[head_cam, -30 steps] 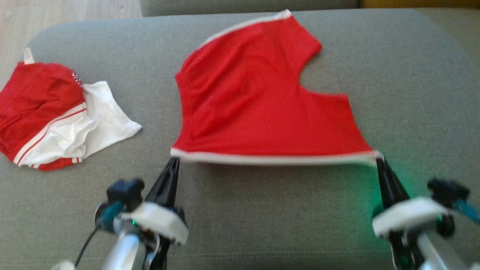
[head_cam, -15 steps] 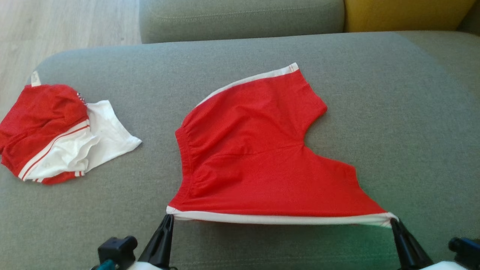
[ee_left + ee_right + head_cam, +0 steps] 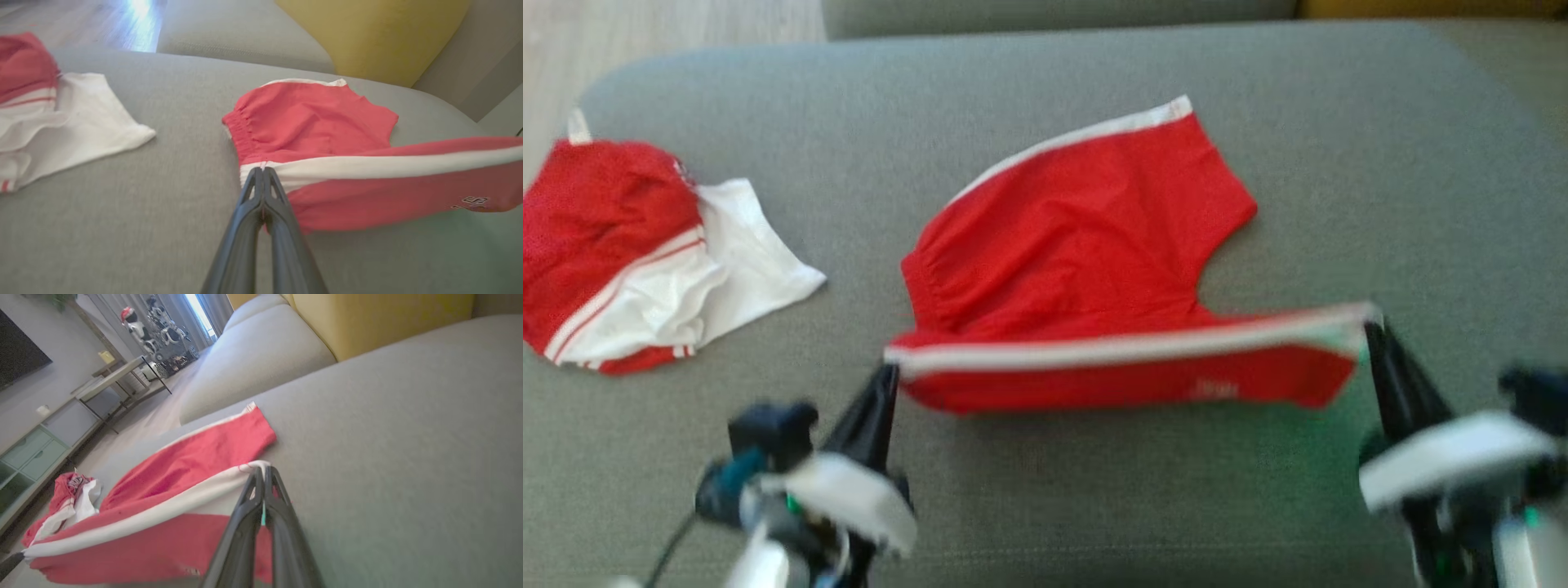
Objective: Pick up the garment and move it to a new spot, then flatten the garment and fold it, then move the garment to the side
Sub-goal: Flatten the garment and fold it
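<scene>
Compared with before, we hold the white hem [image 3: 1111, 351] of the shorts [image 3: 1086, 237] higher above the sofa [image 3: 1094, 506], over the flat red half; our left gripper [image 3: 888, 374] and right gripper [image 3: 1372, 331] each pinch 1 corner.

Grey sofa [image 3: 1045, 506], yellow cushion [image 3: 367, 36]

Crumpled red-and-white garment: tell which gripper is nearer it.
Left. The left gripper, shut on the red shorts, sits just right of the red-and-white garment; the right gripper holds their opposite corner, farther right.
</scene>
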Available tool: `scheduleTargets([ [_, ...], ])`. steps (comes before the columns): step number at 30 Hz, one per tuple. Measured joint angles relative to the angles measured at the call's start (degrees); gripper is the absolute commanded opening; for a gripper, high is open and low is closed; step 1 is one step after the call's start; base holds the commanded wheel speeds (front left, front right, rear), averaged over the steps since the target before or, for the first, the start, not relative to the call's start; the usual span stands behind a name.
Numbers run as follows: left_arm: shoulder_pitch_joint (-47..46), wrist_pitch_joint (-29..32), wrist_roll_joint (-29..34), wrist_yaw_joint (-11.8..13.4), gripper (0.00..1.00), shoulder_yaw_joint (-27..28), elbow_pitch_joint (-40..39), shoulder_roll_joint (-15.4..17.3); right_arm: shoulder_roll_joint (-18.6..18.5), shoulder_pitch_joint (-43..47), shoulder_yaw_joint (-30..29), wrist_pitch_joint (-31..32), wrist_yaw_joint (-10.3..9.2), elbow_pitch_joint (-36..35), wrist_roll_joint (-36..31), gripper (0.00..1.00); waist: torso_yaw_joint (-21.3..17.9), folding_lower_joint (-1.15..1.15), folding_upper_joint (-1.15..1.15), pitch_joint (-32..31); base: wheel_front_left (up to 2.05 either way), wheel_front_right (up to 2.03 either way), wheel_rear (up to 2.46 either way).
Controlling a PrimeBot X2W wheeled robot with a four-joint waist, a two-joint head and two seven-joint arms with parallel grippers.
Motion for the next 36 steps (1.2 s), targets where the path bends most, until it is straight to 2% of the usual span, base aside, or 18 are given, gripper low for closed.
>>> scheduleTargets([
  [3,-6.5,2.1,-0.3,-1.0,0.00,-0.1,0.9,0.2,-1.1,-9.4,1.1,0.2,0.00,3.4,-0.3,0.00,0.0,0.00,0.00,2.6,0.00,0.00,0.00],
  [9,-16.9,4.2,-0.6,-3.2,0.00,-1.1,4.8,-0.2,-6.5,-26.2,3.3,0.6,-0.01,13.6,0.7,0.00,0.8,0.00,0.00,8.1,0.00,0.00,0.00],
  [16,-28.0,4.7,-1.4,-5.2,0.00,-3.6,11.2,-2.4,-11.2,-41.7,5.9,-0.3,-0.01,25.2,2.5,0.00,4.0,0.00,0.00,13.4,0.00,0.00,0.00],
  [22,-35.9,3.1,-3.5,-5.6,0.00,-3.7,17.0,-3.7,-12.8,-50.8,9.5,-1.7,-0.01,34.0,3.6,0.00,7.1,0.01,0.00,17.0,0.00,0.00,0.00],
  [29,-39.5,0.5,-4.9,-5.6,0.00,-3.9,23.7,-4.4,-13.2,-56.2,12.6,-5.5,-0.01,42.7,5.9,0.00,8.7,0.01,0.00,19.4,0.00,0.00,0.00],
  [30,-40.1,0.0,-5.5,-5.7,0.38,-4.0,24.9,-4.6,-13.3,-56.8,13.9,-6.7,-0.01,44.3,6.7,0.00,8.6,0.01,0.00,19.5,0.00,0.00,0.00],
  [31,-40.4,-0.4,-5.8,-5.7,1.00,-4.1,25.6,-4.6,-13.2,-56.9,14.4,-7.6,-0.01,44.8,7.4,1.00,8.5,0.01,-0.01,19.5,0.00,0.00,0.00],
  [36,-40.4,-3.0,-6.4,-5.7,1.00,-4.7,26.6,-4.8,-13.3,-57.2,17.6,-12.3,-0.01,45.3,8.7,1.00,7.7,0.01,0.00,19.0,0.00,0.00,0.00],
])
